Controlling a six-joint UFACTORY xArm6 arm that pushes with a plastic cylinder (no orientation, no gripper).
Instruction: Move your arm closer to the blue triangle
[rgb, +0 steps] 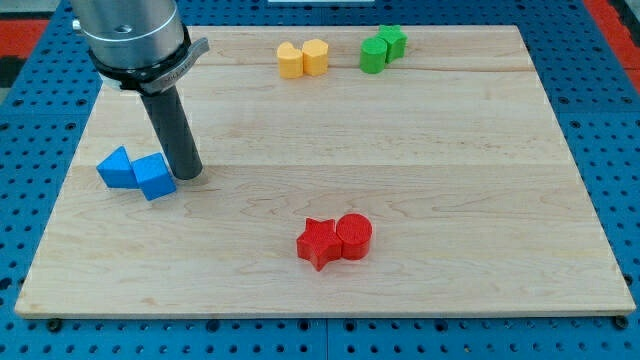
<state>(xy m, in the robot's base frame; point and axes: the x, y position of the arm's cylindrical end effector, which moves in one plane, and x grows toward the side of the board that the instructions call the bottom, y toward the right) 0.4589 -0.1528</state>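
The blue triangle (117, 168) lies at the view's left on the wooden board (400, 150). A blue cube (154, 176) touches its right side. My tip (186, 174) stands on the board just to the right of the blue cube, almost touching it, with the cube between the tip and the triangle. The dark rod rises from the tip to the grey arm housing (130, 35) at the view's top left.
A red star (319, 243) and a red cylinder (354, 236) touch near the view's bottom centre. Two yellow blocks (302, 58) and two green blocks (383, 48) sit along the view's top. A blue pegboard (600, 120) surrounds the board.
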